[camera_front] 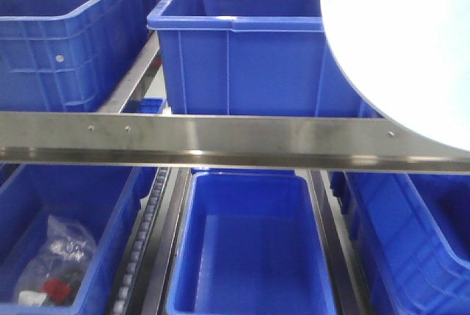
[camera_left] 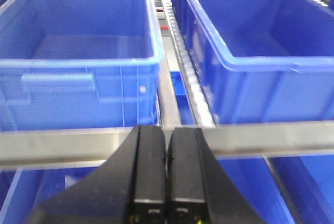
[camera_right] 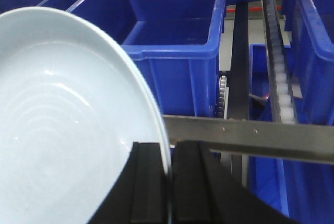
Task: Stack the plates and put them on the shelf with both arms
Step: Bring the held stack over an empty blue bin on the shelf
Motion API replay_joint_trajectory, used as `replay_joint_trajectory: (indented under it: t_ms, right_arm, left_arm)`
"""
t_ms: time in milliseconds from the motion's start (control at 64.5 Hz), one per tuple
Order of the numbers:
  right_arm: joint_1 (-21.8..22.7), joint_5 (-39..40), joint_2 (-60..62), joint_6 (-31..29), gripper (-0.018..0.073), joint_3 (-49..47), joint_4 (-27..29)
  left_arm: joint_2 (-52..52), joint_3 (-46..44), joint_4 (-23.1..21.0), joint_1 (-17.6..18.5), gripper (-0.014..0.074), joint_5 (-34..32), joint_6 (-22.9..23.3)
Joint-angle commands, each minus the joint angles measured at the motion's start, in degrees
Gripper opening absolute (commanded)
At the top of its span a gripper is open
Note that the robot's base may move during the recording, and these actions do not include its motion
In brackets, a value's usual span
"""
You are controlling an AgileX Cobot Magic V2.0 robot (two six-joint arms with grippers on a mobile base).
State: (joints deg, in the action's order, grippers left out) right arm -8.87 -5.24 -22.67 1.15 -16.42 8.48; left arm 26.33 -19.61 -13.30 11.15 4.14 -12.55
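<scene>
Blue crates [camera_front: 242, 58] fill a steel rack on two levels, and the brushed front rail of the shelf [camera_front: 220, 135] crosses every view. A pale, glossy plate [camera_right: 68, 130] hangs above that rail toward its right end, standing nearly on edge, with its lower rim overlapping the rail in the front view. The right gripper [camera_right: 170, 156] is clamped on the plate's rim, one finger on either face. Whether a second plate lies against the first is hard to make out from the rim alone. The left gripper [camera_left: 166, 135] hovers just in front of the rail, its fingers pressed together with nothing between them. Behind the rail a roller track [camera_left: 185, 62] runs between two crates. Below the rail, a lower crate at the left holds a clear bag [camera_front: 55, 263].
</scene>
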Motion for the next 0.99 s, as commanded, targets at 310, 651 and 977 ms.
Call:
replay_joint_trajectory:
  t_ms: [310,651,977]
  right_arm:
    - [0.2,5.9,0.0,0.0,0.0056,-1.9,-0.1]
    - [0.2,5.9,0.0,0.0,0.0056,-1.9,-0.1]
    - [0.2,5.9,0.0,0.0,0.0056,-1.9,-0.1]
  left_arm:
    - [0.3,-1.6,-0.5,-0.1,0.0082,-4.9,0.2]
    - [0.3,-1.6,-0.5,-0.1,0.0082,-4.9,0.2]
    - [0.3,-1.6,-0.5,-0.1,0.0082,-4.9,0.2]
